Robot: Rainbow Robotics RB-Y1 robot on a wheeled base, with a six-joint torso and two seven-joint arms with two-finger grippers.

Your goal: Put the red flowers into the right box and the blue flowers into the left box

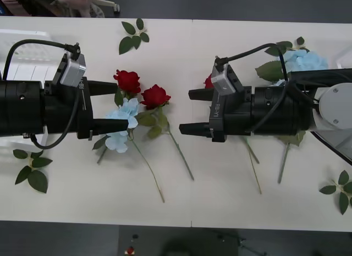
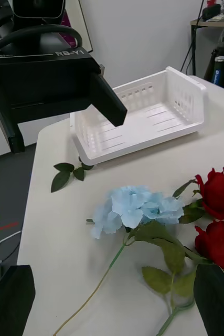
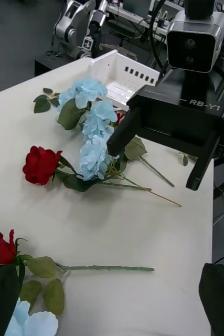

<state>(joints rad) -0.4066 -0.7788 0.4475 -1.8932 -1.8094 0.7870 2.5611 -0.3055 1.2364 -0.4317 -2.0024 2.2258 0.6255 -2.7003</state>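
Both grippers hover with fingers spread: the left gripper (image 1: 113, 107) at centre-left, beside two red flowers (image 1: 155, 96) and a blue flower (image 1: 124, 114); the right gripper (image 1: 190, 112) at centre. Its arm hides most of the third rose (image 1: 208, 81) and blue flowers (image 1: 306, 61) upper right. The left box (image 1: 22, 59) sits half-covered at the upper left; the right box (image 1: 343, 59) is cut by the right edge.

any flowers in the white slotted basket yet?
No, in the right wrist view the white slotted plastic basket holds no flowers.

Left claw (image 1: 108, 106) at left, black fingers spread apart, pointing inward, right claw (image 1: 191, 111) at right, fingers spread apart, facing it, both arms held level, claws well apart
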